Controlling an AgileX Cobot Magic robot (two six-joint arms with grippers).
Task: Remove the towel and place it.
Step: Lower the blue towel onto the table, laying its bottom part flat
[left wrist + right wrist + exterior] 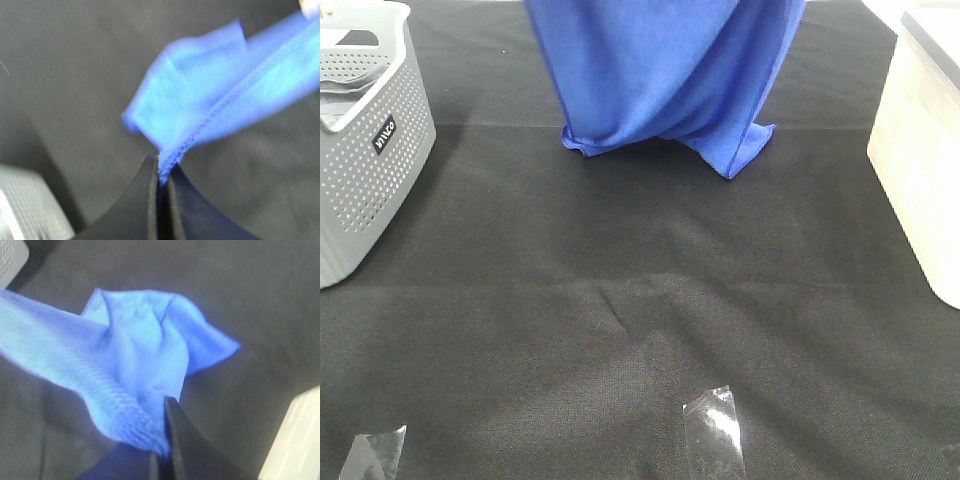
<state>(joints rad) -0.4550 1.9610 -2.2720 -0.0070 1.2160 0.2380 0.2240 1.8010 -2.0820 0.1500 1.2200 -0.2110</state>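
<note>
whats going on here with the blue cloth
Both arms hold the towel up over the table. The left gripper is shut on a stitched edge and the right gripper on another part, so it hangs between them, its lower corners down at the black table cloth. A grey basket stands left and a pale box right; the towel is in neither.

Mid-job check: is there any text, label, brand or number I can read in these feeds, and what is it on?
White letters on a black label on the grey basket: tilted and too small to read reliably.
Towel: no text visible.
Pale box on the right: no text visible.
</note>
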